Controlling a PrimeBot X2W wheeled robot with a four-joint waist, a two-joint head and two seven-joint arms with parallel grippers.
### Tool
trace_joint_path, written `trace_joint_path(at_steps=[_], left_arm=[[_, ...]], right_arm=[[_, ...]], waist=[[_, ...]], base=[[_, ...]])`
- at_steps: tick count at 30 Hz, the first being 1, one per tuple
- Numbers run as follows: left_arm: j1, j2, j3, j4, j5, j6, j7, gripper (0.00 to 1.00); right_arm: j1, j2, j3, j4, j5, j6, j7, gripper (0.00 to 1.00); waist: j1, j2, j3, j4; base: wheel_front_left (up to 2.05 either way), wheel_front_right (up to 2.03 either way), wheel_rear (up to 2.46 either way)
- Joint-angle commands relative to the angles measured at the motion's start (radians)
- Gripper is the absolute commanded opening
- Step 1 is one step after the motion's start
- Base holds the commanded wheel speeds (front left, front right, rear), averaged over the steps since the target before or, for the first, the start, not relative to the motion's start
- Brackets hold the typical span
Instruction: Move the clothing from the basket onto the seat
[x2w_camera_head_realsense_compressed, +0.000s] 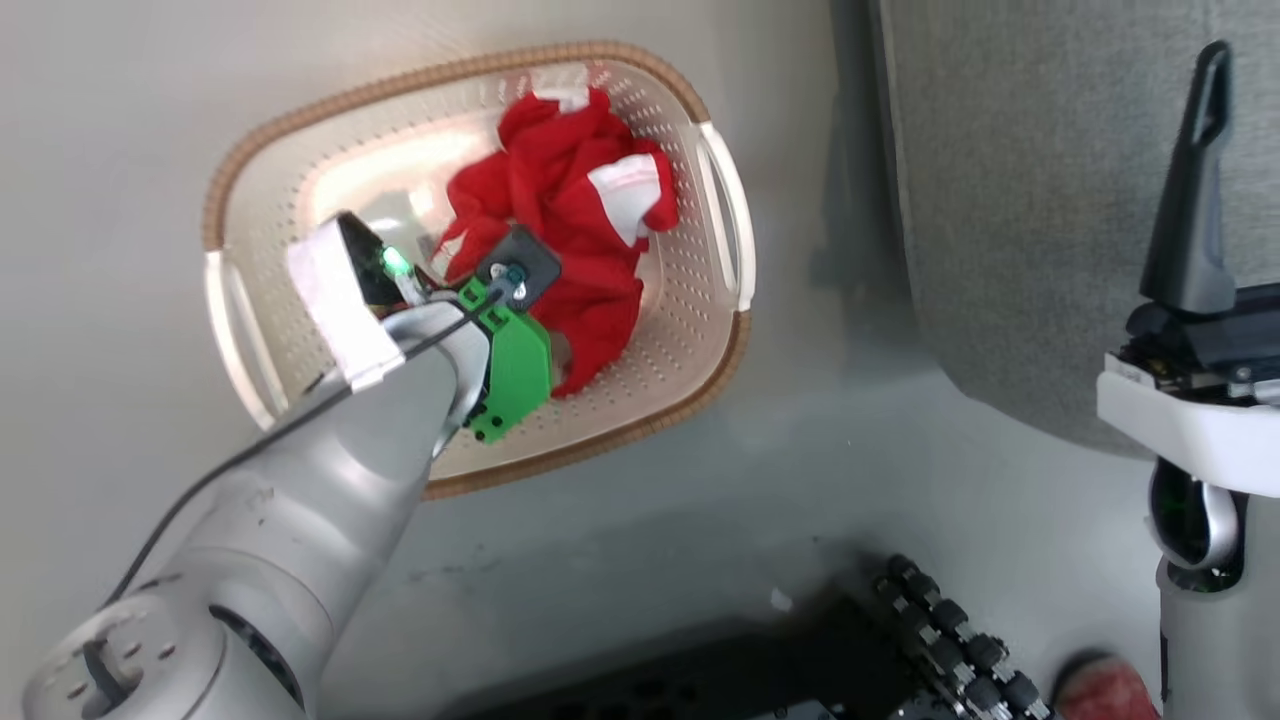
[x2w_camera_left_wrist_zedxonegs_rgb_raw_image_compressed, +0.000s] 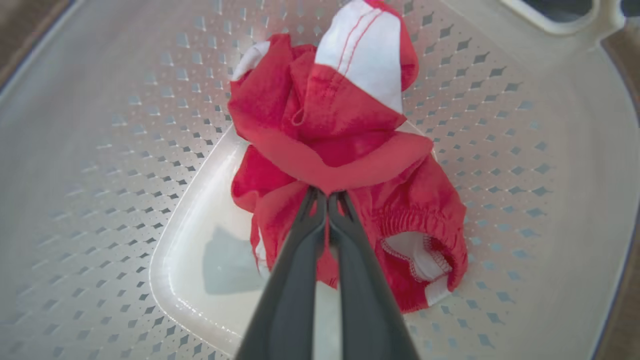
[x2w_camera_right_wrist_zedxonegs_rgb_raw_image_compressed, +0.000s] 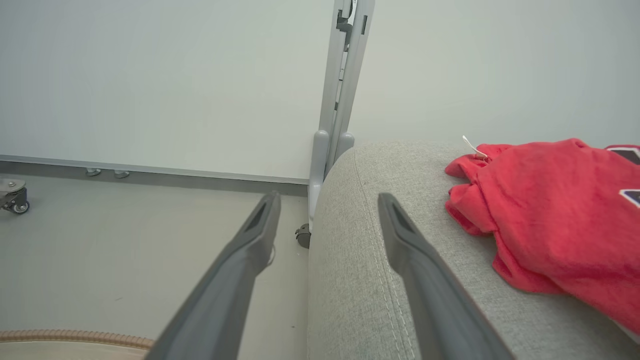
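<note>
- Two fingers of the left hand (x2w_camera_left_wrist_zedxonegs_rgb_raw_image_compressed: 327, 196) are pressed together on a fold of the red garment (x2w_camera_left_wrist_zedxonegs_rgb_raw_image_compressed: 345, 135), pinching it low inside the basket (x2w_camera_left_wrist_zedxonegs_rgb_raw_image_compressed: 100, 175).
- Round that pinch the garment lies bunched on the basket's smooth bottom panel, and the perforated walls stand clear of the fingers on each side.
- Spread wide and holding nothing, the right hand (x2w_camera_right_wrist_zedxonegs_rgb_raw_image_compressed: 327, 200) has one finger over the floor (x2w_camera_right_wrist_zedxonegs_rgb_raw_image_compressed: 150, 260) and the other over the rounded edge of the seat (x2w_camera_right_wrist_zedxonegs_rgb_raw_image_compressed: 360, 260).
- From the head, the basket (x2w_camera_head_realsense_compressed: 700, 330) sits on the floor with its handled end near the seat (x2w_camera_head_realsense_compressed: 1030, 200), a bare strip of floor between them.
- Seen from the right wrist, a second red garment (x2w_camera_right_wrist_zedxonegs_rgb_raw_image_compressed: 555, 215) lies on the seat top, just beyond the stitched seam, with navy-and-white lettering at its far side.
- Close up from the left wrist, the held garment shows a white panel with red stitching and an elastic cuff. In the head view the left arm partly covers it.
</note>
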Motion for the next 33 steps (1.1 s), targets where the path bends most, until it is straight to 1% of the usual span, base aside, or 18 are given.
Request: trace_joint_path(at_steps=[1,5,10,12,15,22,30,33], left_arm=[[0.030,-0.002,0.003,-0.009,-0.008,0.007,-0.021,0.00],[0.103,-0.002,0.019,-0.038,-0.040,0.018,-0.066,0.00],[0.189,-0.002,0.051,-0.092,-0.067,0.038,-0.084,0.00],[0.225,0.002,0.086,-0.150,-0.082,0.056,-0.084,0.00],[0.302,0.033,0.145,-0.261,-0.090,0.086,-0.084,0.00],[0.487,0.087,0.278,-0.505,-0.061,0.151,-0.084,0.00],[0.612,0.120,0.356,-0.694,-0.015,0.198,-0.084,0.00],[0.638,0.132,0.373,-0.754,-0.002,0.211,-0.084,0.00]], right_arm=[[0.019,-0.003,0.001,0.011,-0.003,-0.001,-0.003,1.00],[0.048,-0.002,0.009,0.042,0.004,-0.001,-0.003,1.00],[0.101,-0.002,0.017,0.076,0.009,-0.001,-0.003,1.00],[0.126,-0.001,0.022,0.093,0.011,-0.001,-0.003,1.00],[0.171,0.002,0.034,0.121,0.016,-0.001,-0.003,1.00],[0.266,0.009,0.072,0.186,0.028,-0.001,-0.003,1.00],[0.355,-0.014,0.125,0.237,0.029,-0.001,-0.003,1.00],[0.380,-0.019,0.141,0.247,0.032,-0.001,-0.003,1.00]], waist=[[0.0000,0.0000,-0.133,0.055],[0.0000,0.0000,-0.246,0.070],[0.0000,0.0000,-0.380,0.086],[0.0000,0.0000,-0.436,0.092],[0.0000,0.0000,-0.523,0.095],[0.0000,0.0000,-0.704,0.087],[0.0000,0.0000,-0.850,0.071],[0.0000,0.0000,-0.878,0.069]], base=[[0.00,0.00,0.00],[0.00,0.00,0.00],[0.00,0.00,0.00],[0.00,0.00,0.00],[0.00,0.00,0.00],[0.00,0.00,0.00],[0.00,0.00,0.00],[0.00,0.00,0.00]])
